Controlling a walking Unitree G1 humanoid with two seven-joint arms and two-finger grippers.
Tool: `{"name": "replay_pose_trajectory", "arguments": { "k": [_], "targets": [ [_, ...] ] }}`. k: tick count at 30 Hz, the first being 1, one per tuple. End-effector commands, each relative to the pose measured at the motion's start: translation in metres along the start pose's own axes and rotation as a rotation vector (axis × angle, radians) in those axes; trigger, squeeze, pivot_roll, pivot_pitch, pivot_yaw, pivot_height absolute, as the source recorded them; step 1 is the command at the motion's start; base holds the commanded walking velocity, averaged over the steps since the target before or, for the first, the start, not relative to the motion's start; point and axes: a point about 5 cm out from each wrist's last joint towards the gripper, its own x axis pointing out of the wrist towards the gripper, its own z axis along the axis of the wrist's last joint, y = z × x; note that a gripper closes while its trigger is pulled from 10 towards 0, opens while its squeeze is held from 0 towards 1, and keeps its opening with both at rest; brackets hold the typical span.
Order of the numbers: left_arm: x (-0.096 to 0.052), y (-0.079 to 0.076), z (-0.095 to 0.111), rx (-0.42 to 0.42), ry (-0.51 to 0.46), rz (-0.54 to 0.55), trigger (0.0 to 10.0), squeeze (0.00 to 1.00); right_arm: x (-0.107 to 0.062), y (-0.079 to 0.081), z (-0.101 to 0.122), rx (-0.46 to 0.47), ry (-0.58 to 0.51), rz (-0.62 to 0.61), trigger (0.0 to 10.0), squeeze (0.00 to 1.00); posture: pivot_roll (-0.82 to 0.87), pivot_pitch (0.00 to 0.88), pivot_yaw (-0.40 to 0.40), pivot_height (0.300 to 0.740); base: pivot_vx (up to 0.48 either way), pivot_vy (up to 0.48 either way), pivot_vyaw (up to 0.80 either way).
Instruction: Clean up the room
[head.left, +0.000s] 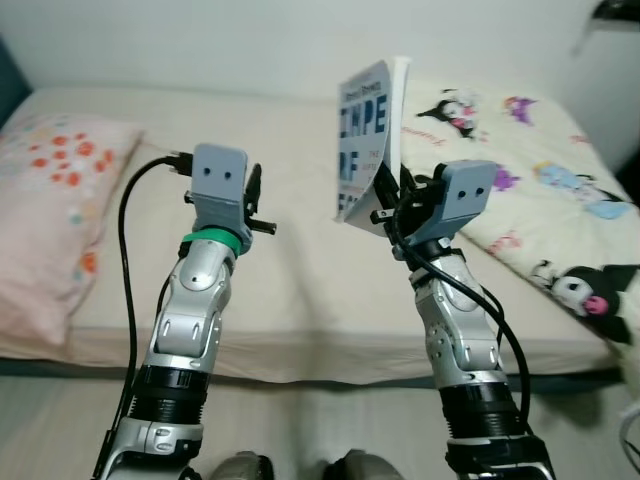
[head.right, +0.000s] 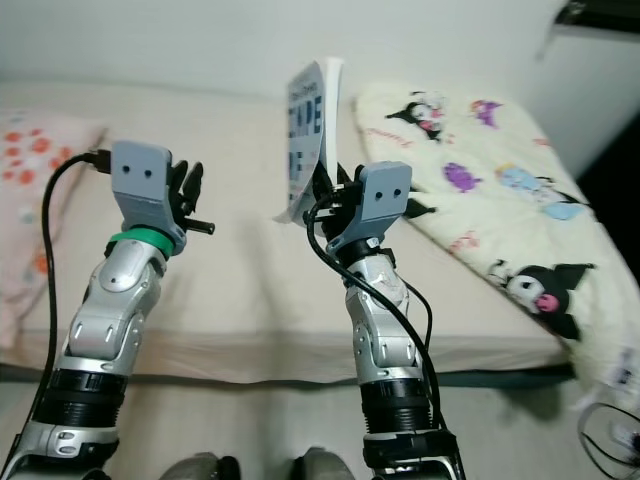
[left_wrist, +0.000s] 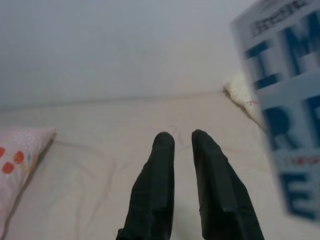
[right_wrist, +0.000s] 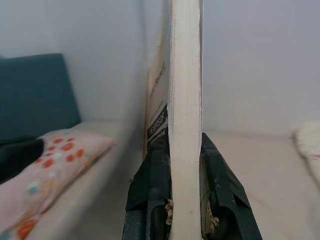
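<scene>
Right end effector is clamped on an upright book above the bed; at 9 o'clock, left end effector is held nearly closed, empty.

The wide cream-sheeted bed stretches across, the white wall behind it at twelve o'clock. A pink flower-print pillow lies on it at ten o'clock, and a cream cartoon-print quilt at two o'clock. Between them, above the sheet, the right gripper clamps an upright blue-and-white paperback book; the left gripper hangs at eleven o'clock.
</scene>
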Motion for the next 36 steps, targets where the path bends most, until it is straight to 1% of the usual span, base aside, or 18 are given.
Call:
{"name": "replay_pose_trajectory", "arguments": {
  "k": [1,36],
  "targets": [
    [-0.0006,-0.0034,-0.0022,-0.006,0.007,-0.017,10.0,0.0,0.0007,0.0006,0.0049,0.002,-0.031,0.002,10.0,0.0,-0.03,0.0,0.012,0.721,0.0,0.311,0.0],
    [0.0003,-0.0027,-0.0001,0.0,-0.003,-0.024,10.0,0.0,0.0011,0.0033,0.0024,0.009,-0.028,0.006,10.0,0.0,-0.02,0.0,0.021,0.721,0.0,0.3,0.0]
  ]
}}
